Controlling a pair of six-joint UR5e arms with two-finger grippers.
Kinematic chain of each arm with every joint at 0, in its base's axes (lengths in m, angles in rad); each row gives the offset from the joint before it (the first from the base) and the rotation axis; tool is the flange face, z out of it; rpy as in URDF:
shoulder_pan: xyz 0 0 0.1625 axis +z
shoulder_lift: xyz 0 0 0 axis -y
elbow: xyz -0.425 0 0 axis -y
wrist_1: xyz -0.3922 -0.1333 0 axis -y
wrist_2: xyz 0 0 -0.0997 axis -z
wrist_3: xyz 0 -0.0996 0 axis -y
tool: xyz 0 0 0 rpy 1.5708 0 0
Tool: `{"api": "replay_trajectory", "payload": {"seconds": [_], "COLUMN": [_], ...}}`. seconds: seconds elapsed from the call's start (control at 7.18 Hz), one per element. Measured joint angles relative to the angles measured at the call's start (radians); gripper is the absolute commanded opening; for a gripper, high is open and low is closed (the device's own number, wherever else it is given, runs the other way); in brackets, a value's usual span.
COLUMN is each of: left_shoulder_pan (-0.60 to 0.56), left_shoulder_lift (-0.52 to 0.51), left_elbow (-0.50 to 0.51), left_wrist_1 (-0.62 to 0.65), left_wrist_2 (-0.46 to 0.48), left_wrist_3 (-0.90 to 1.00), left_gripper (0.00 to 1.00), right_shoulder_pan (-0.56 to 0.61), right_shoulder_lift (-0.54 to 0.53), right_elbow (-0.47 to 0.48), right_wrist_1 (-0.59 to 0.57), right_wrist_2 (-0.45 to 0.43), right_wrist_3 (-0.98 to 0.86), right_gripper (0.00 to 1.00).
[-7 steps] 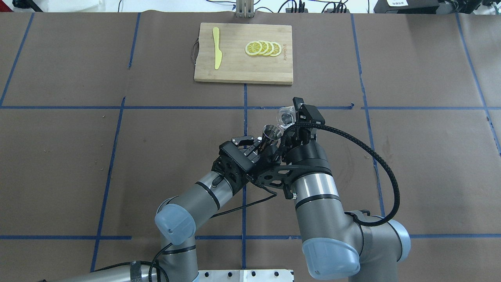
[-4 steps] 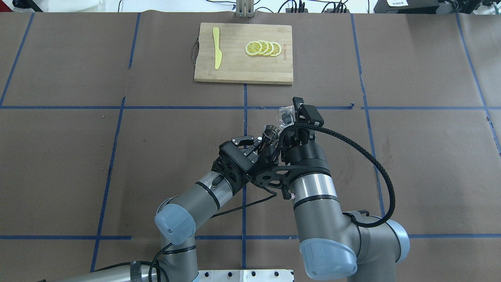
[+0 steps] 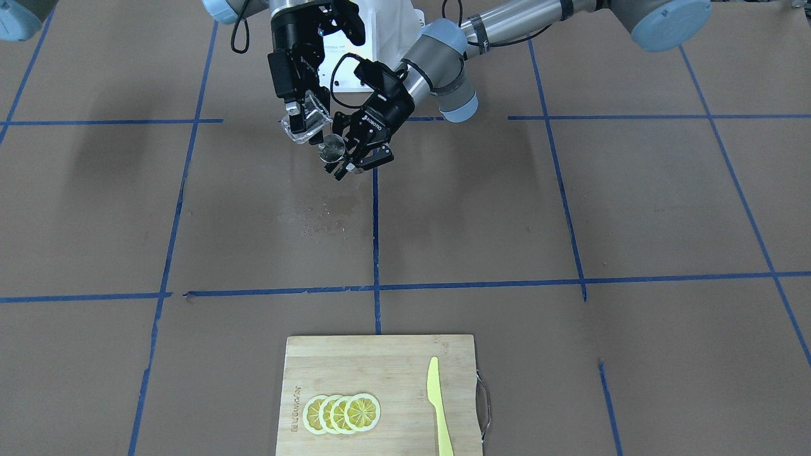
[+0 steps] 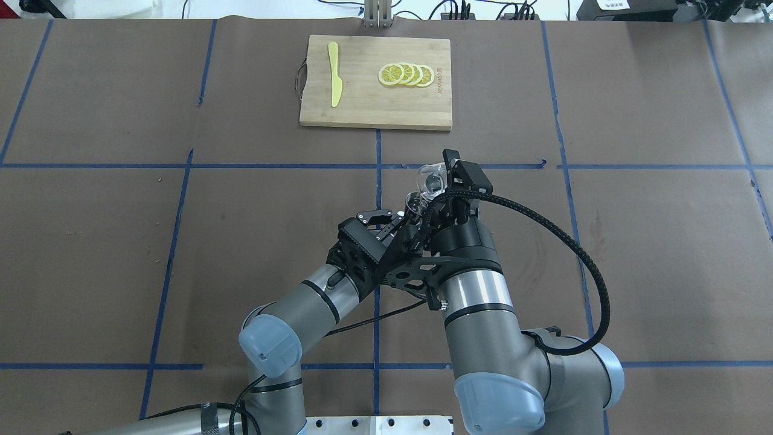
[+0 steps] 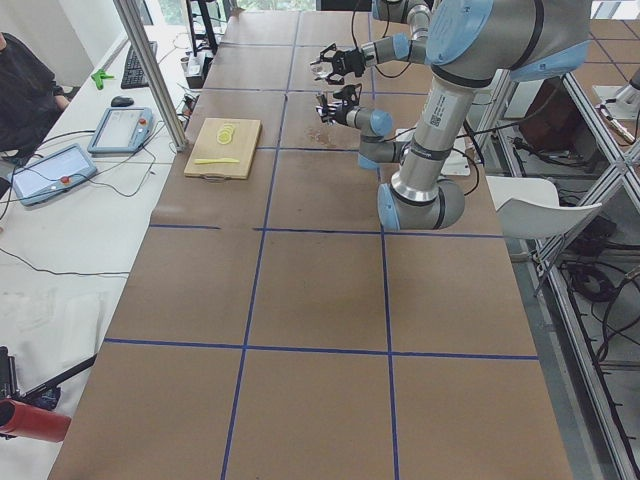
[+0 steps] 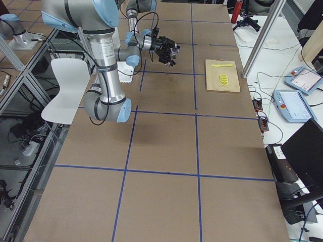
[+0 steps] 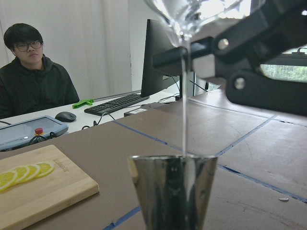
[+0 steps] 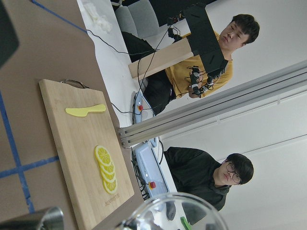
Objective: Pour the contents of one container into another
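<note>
A small steel measuring cup [image 4: 413, 204] is held upright above the table, my left gripper [image 4: 403, 222] shut on it. My right gripper [image 4: 445, 181] is shut on a clear glass [image 4: 431, 179], tipped just above and over the steel cup. In the left wrist view a thin clear stream [image 7: 184, 96] falls from the glass [image 7: 192, 14] into the steel cup [image 7: 172, 191]. From the front, the glass [image 3: 304, 124] sits to the left of the steel cup [image 3: 331, 149]. The right wrist view shows the glass rim [image 8: 172, 213] and a sliver of the steel cup [image 8: 33, 221].
A bamboo cutting board [image 4: 374, 112] lies at the far middle of the table, bearing a yellow knife [image 4: 334, 72] and several lemon slices [image 4: 406, 75]. A faint wet stain [image 3: 317, 209] marks the paper below the grippers. Operators sit beyond the table's far edge.
My right gripper has carried the glass very slightly left. The left gripper and steel cup have stayed put.
</note>
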Motion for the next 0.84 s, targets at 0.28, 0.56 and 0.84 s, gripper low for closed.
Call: {"api": "replay_trajectory", "payload": {"seconds": [0.28, 0.56, 0.84], "left_shoulder_pan": [0.0, 0.001, 0.001], "left_shoulder_lift": [0.0, 0.001, 0.005], "left_elbow": [-0.001, -0.002, -0.005], "left_wrist_1": [0.0, 0.0, 0.0], "left_wrist_2": [0.0, 0.001, 0.002], "left_wrist_3": [-0.001, -0.001, -0.001], "left_gripper": [0.0, 0.0, 0.0], "right_shoulder_pan": [-0.002, -0.001, 0.003], "right_shoulder_lift": [0.001, 0.002, 0.001], "right_elbow": [0.001, 0.007, 0.009], "right_wrist_1": [0.011, 0.025, 0.078], "right_wrist_2": [0.001, 0.002, 0.002], "right_wrist_3": [0.019, 0.036, 0.059], "right_gripper": [0.0, 0.0, 0.0]}}
